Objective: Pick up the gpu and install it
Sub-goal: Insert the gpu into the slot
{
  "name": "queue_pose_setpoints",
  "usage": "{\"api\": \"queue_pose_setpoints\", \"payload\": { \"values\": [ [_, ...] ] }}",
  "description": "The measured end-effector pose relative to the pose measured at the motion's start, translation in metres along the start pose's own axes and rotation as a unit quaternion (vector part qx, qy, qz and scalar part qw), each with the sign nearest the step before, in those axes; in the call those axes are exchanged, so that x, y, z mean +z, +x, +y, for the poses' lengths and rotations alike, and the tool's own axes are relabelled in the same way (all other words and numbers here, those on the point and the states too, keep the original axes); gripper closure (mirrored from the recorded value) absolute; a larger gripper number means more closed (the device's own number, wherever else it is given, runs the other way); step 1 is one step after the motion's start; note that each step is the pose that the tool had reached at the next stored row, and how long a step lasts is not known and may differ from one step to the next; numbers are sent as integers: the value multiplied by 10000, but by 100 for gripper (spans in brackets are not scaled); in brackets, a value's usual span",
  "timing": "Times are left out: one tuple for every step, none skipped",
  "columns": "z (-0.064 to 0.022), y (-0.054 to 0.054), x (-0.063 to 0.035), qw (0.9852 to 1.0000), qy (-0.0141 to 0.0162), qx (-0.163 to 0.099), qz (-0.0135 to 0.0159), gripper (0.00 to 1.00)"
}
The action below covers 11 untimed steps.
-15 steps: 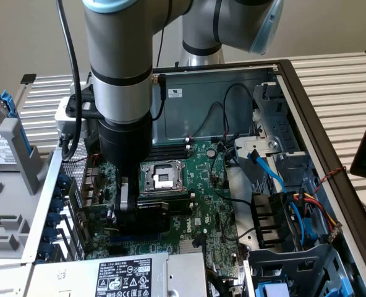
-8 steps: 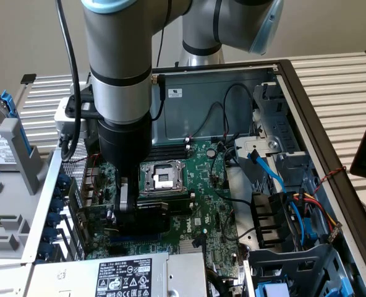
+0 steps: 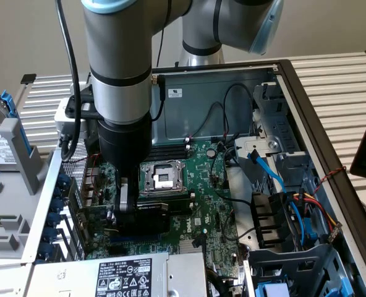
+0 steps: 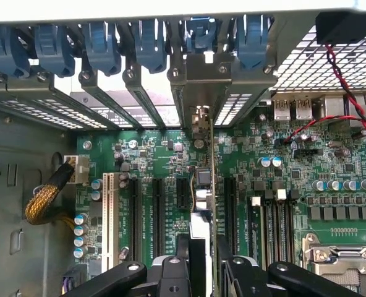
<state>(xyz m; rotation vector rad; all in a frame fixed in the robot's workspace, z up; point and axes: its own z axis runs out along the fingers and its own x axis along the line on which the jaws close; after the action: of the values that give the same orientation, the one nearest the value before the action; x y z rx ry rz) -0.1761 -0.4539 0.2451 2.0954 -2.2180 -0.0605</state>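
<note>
Gripper [image 4: 201,272] is clamped on the gpu [image 4: 203,185] from my wrist view — card stands edge-on between the fingers [image 4: 170,275], running down toward the motherboard [image 4: 158,154] slots, its metal bracket up against the case's rear slot covers [image 4: 198,68]. In the exterior view, I see the gripper [image 3: 126,213] low over the board beside the CPU socket [image 3: 161,176].

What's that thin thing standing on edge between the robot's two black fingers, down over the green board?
In the wrist view, the gpu stands edge-on between the gripper fingers, its silver bracket reaching the slot openings, above the motherboard.
</note>
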Motion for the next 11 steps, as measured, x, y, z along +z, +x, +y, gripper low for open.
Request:
{"api": "queue_pose_setpoints", "payload": {
  "values": [
    [0, 0, 0, 10000, 0, 0, 0, 73],
    [0, 0, 0, 10000, 0, 0, 0, 73],
    [0, 0, 0, 10000, 0, 0, 0, 73],
    [0, 0, 0, 10000, 0, 0, 0, 73],
    [0, 0, 1, 10000, -1, 0, 2, 73],
    [-1, 0, 2, 10000, 0, 0, 2, 73],
    [-2, -1, 4, 10000, 0, 0, 2, 73],
    [-2, -1, 7, 10000, 0, 1, 3, 73],
    [-2, 0, 7, 10000, 0, 1, 3, 73],
    [-2, 0, 7, 10000, 0, 1, 3, 73],
    [-2, 0, 7, 10000, 0, 0, 3, 73]
  ]
}}
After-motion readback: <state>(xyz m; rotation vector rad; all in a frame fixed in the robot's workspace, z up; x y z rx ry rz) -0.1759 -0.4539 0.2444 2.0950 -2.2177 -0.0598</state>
